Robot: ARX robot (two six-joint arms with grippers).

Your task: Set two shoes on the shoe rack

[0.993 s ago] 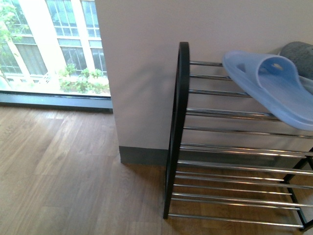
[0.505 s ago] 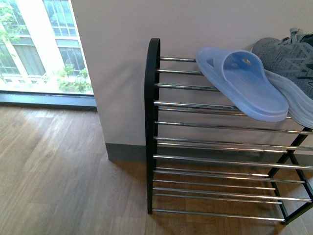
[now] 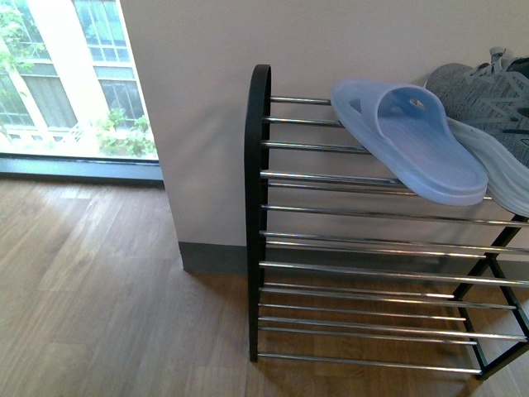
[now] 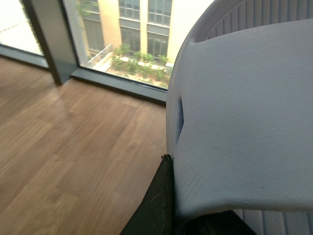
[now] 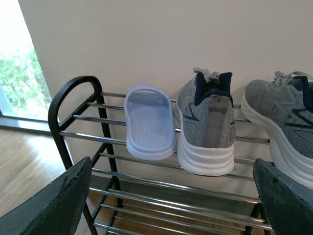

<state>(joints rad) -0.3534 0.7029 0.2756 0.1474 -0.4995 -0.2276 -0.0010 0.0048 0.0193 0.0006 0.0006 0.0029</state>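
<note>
Against the wall, the shoe rack (image 3: 263, 215) holds one slide (image 3: 409, 141); left pincer (image 4: 168, 210) grips another slide (image 4: 244, 122), right pincer (image 5: 171, 196) gapes before the rack.

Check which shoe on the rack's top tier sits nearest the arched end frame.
The pale blue slide; both grey sneakers stand farther from the black arch.

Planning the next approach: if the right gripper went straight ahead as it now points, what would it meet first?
Probably the heel of the grey sneaker on the shoe rack; depth is unclear.
</note>
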